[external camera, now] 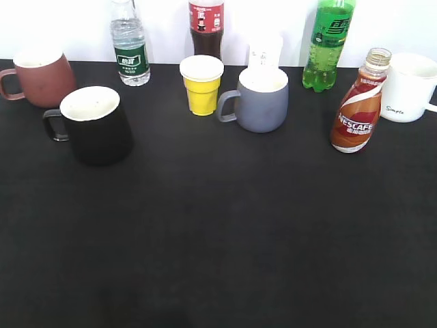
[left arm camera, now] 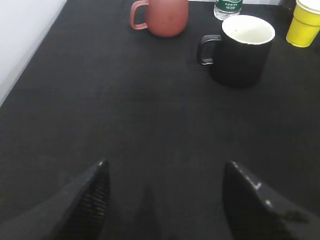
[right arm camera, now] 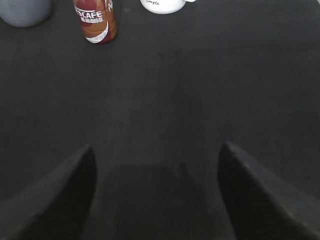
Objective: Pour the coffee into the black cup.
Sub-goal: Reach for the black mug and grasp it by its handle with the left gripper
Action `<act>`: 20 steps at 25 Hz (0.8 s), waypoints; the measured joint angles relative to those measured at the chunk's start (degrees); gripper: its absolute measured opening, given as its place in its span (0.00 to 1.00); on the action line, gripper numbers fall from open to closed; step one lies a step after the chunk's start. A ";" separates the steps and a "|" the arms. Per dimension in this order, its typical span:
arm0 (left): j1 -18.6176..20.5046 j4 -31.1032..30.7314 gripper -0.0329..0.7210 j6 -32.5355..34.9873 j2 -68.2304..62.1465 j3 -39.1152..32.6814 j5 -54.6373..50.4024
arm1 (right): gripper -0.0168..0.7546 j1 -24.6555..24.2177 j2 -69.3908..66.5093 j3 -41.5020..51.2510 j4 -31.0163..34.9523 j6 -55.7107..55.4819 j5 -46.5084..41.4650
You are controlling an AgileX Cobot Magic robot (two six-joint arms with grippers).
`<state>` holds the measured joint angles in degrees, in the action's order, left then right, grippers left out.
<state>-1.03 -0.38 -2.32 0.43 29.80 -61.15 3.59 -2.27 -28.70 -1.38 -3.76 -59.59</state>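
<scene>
The coffee is a small curvy bottle with a red-orange and white NESCAFE label, standing uncapped at the right of the black table; it also shows at the top left of the right wrist view. The black cup, glossy with a white inside, stands at the left; it also shows in the left wrist view. My left gripper is open and empty, well short of the cup. My right gripper is open and empty, well short of the bottle. Neither gripper shows in the exterior view.
A maroon mug, a clear water bottle, a red-labelled cola bottle, a yellow cup, a grey-blue mug, a green bottle and a white mug stand along the back.
</scene>
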 joint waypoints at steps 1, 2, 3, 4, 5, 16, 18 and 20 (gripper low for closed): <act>0.00 0.00 0.75 0.00 0.00 0.00 0.00 | 0.78 0.00 0.00 0.00 0.00 0.00 0.00; 0.00 0.00 0.75 0.00 0.00 0.00 0.00 | 0.78 0.00 0.00 0.00 0.00 0.00 0.00; 0.00 0.00 0.75 0.00 0.00 0.00 0.00 | 0.78 0.00 0.00 0.00 0.00 0.00 0.00; 0.00 0.00 0.75 0.00 0.00 0.00 0.00 | 0.78 0.00 0.00 0.00 0.00 0.00 0.00; 0.00 0.00 0.75 0.00 0.00 0.00 0.00 | 0.78 0.00 0.00 0.00 0.00 0.00 0.00; 0.00 -0.24 0.75 0.00 -26.52 6.14 37.20 | 0.78 0.00 0.00 0.00 0.00 0.00 0.00; 0.00 -0.07 0.75 0.00 -35.15 6.14 45.44 | 0.78 0.00 0.00 0.00 0.00 0.00 0.00; 0.00 0.38 0.75 0.00 -43.22 5.49 53.71 | 0.78 0.00 0.00 0.00 0.00 0.00 0.00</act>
<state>-1.03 0.00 -2.32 -42.79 35.29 -7.45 3.59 -2.27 -28.70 -1.38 -3.76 -59.59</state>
